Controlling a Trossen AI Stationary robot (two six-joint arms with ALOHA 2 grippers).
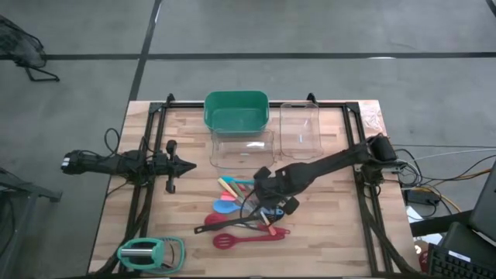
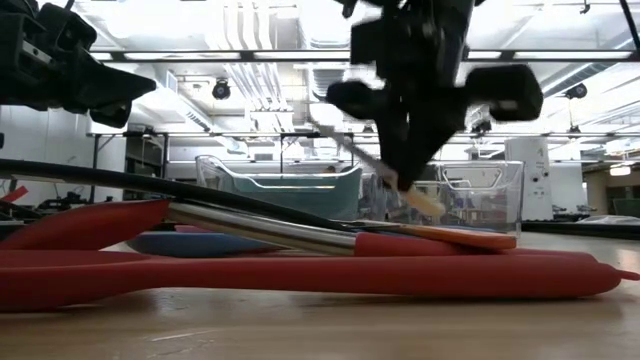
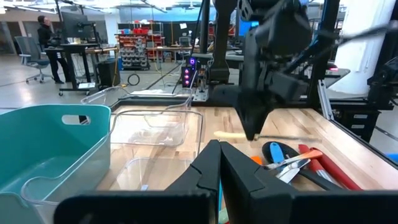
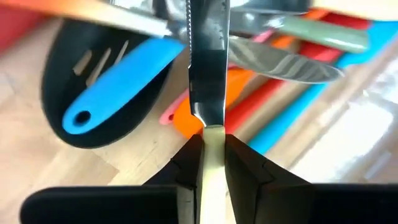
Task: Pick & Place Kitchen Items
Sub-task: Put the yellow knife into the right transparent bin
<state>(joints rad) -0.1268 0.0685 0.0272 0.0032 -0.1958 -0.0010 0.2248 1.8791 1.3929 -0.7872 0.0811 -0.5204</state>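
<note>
Cream-handled knife (image 4: 209, 93) in right end effector (image 4: 210, 152)

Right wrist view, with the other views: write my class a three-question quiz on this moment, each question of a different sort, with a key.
1. True or false: the right gripper has its fingers shut on a cream-handled serrated knife.
2. Multiple choice: where does the green bin stand?
A. Next to the clear bins
B. Between the left arm's fingers
C. On top of the utensil pile
3. Fill in: the left gripper, fingers shut at the table's left side, holds ____.

Key: 1 true; 2 A; 3 nothing.
</note>
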